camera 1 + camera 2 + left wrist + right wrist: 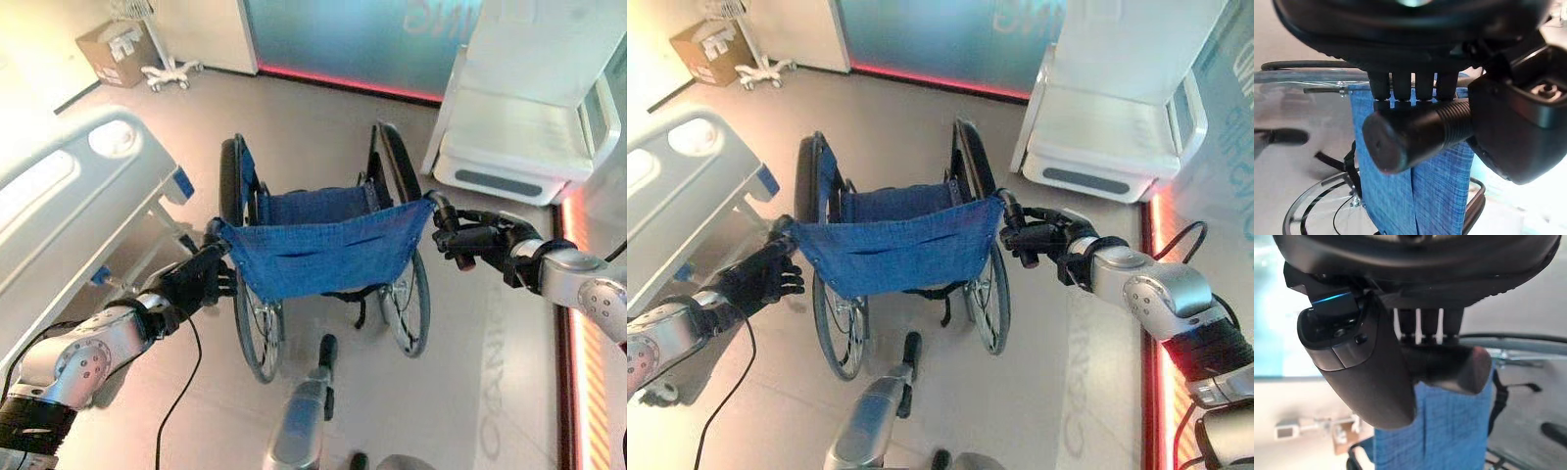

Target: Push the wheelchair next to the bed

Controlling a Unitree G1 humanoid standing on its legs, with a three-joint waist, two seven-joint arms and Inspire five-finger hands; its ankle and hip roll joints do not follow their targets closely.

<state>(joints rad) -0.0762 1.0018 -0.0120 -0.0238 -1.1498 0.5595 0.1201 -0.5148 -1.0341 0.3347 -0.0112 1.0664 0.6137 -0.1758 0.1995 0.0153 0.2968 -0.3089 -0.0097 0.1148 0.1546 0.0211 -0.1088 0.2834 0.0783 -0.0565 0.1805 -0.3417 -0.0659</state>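
the bed (69, 196) takes up the left edge of the frame, its pale side rail slanting from upper middle-left down toward the lower left corner. a white machine (529, 108) fills the upper right. the wheelchair (323, 255) stands on the grey floor (313, 108) at the middle of the frame, its blue fabric back turned toward the camera, its big wheels on either side, just right of the bed's corner. a cardboard box (116, 49) and a white wheeled stand (167, 64) sit at the upper left.

the left hand (196, 282) is at the middle-left, its fingers curled round the wheelchair's left push handle (1410, 134) at the left top corner of the blue back; in the left wrist view the black ribbed grip lies across the fingers with the thumb closed against it. the right hand (1043, 238) at the middle-right is wrapped likewise round the right push handle (1449, 367), at the right top corner of the back.
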